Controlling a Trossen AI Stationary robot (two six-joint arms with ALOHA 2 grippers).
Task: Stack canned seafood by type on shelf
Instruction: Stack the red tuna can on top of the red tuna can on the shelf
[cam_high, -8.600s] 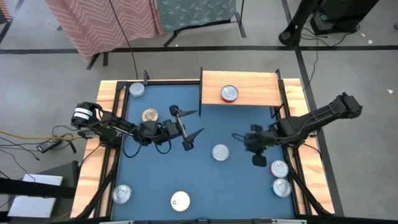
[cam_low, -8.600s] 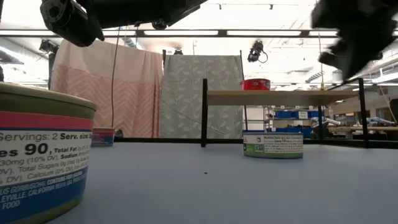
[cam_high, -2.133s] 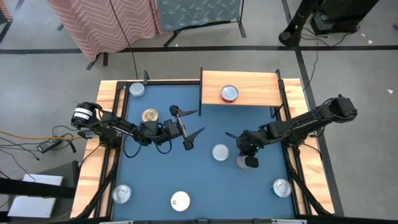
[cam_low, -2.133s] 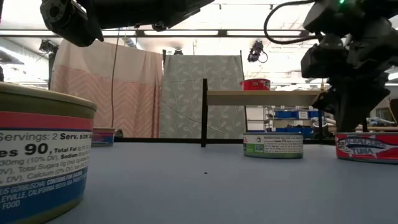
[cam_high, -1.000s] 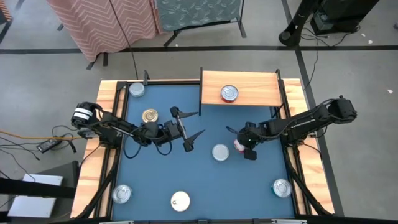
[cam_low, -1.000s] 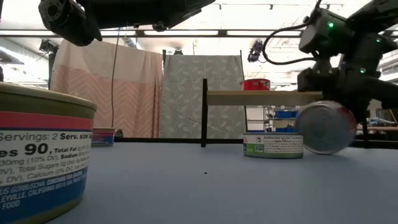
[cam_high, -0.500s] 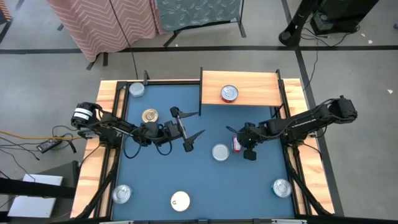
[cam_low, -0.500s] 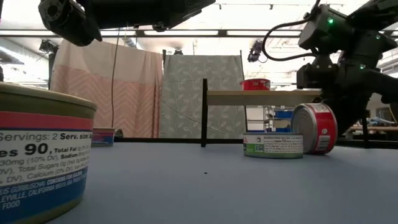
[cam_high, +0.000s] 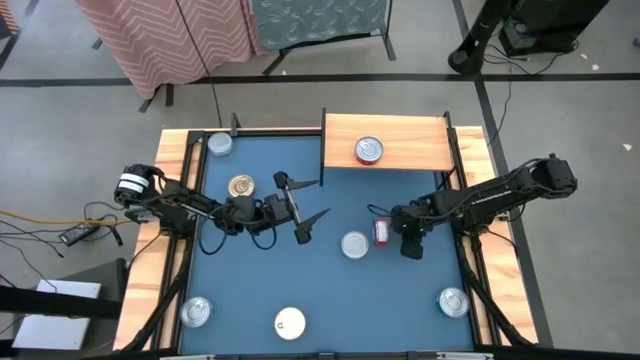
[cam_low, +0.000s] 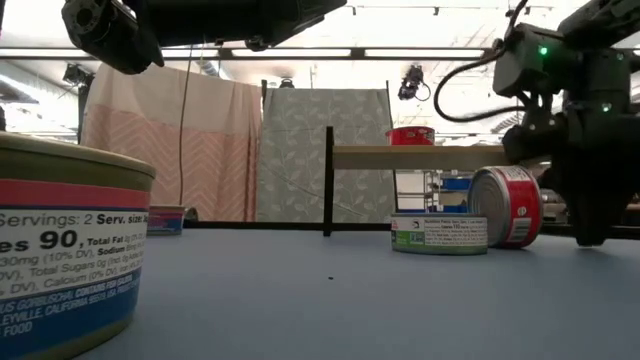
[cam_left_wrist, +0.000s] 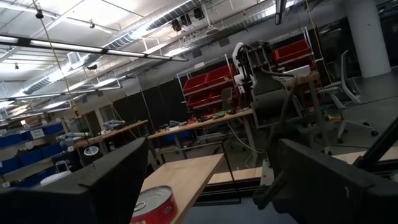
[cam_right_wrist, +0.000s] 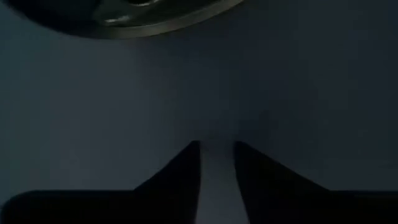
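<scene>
Only 1 red-labelled tin (cam_high: 369, 150) sits on the shelf (cam_high: 400, 130). Another red tin (cam_high: 381, 232) stands on its edge on the blue table (cam_high: 250, 290), free of my right gripper (cam_high: 411, 246), whose fingers are slightly apart. My left gripper (cam_high: 300, 207) waits wide open. 6 tins remain scattered.

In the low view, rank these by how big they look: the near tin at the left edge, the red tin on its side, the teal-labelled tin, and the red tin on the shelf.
1. Near tin at the left edge, though it stands closest to the camera.
2. Red tin on its side.
3. Teal-labelled tin, close to the previous in apparent size.
4. Red tin on the shelf, farthest away.
</scene>
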